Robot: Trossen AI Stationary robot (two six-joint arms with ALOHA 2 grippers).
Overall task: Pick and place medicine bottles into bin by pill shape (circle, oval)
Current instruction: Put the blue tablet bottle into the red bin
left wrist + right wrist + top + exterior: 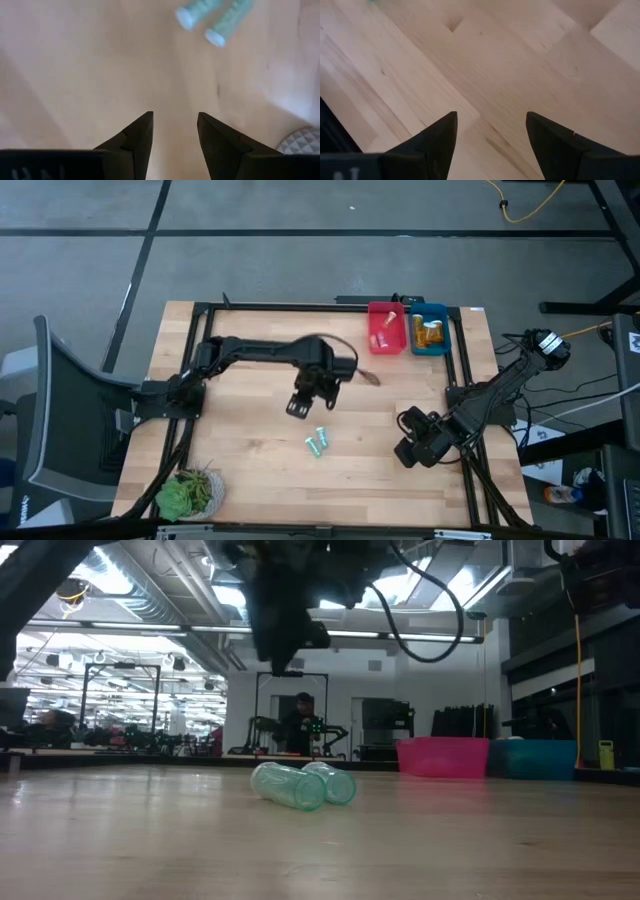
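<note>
Two teal medicine bottles lie side by side on their sides on the table's middle, toward the near edge; they also show in the low view and the left wrist view. My left gripper hangs open and empty above the table, a little to the far left of them; the left wrist view shows its fingers apart. My right gripper waits open and empty at the near right. A pink bin and a blue bin at the far right hold other bottles.
A potted green plant stands at the near left corner. A black frame runs around the table's edges. Bare wood lies around the two teal bottles. A person shows far off in the room behind the table.
</note>
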